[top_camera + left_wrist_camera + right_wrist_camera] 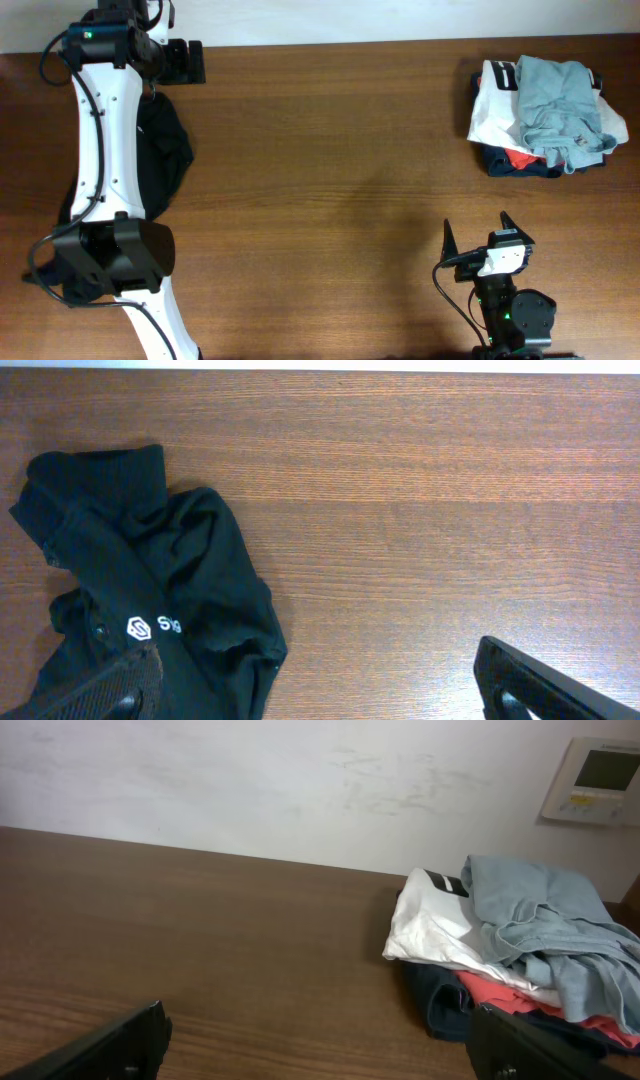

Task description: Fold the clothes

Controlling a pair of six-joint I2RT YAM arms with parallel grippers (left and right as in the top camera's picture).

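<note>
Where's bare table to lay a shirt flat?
The wide middle of the table, between the black top on the left and the clothes pile at far right, is bare. Also the strip between that pile and the right gripper. The left edge is crowded.

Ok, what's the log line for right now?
left tool: open, over black top | right tool: open, empty | grey shirt: on pile | fold: not started

Bare desk [200, 940] open straight ahead of the right hand [320, 1055], garment stack [440, 935] topped by a grey-teal shirt [540, 920] blocking ahead to its right, wall [250, 780] beyond, left hand [315, 685] with fingers [110, 685] spread over bare wood, crumpled black top [150, 590] lying well below the fingers.
</note>
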